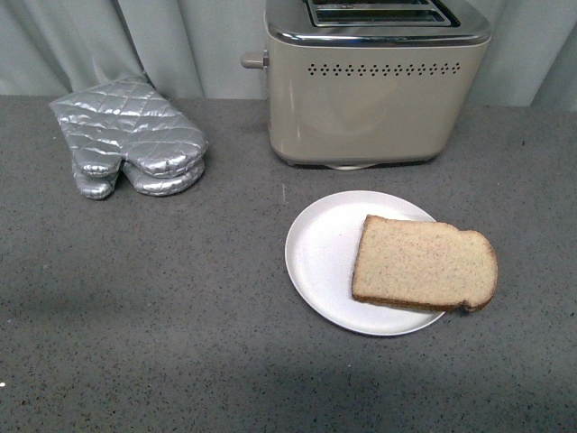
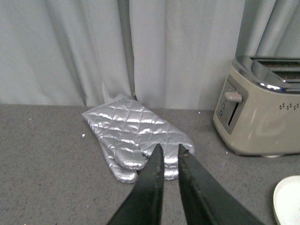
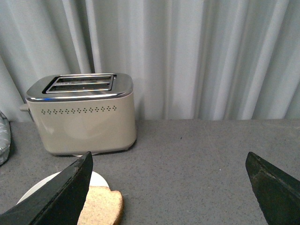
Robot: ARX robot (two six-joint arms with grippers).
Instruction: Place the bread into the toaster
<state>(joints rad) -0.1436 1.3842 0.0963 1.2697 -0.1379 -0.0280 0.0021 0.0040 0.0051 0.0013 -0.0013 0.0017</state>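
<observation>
Left fingers (image 2: 152, 180) drawn close together, only a slim gap between, right fingers (image 3: 70, 187) spread wide apart

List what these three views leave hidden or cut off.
1. Front view: toaster slots cut off by the top edge; their insides unseen.
2. Right wrist view: bread partly behind a finger of the right hand, and cut by the frame.
3. Left wrist view: plate mostly out of frame.
</observation>
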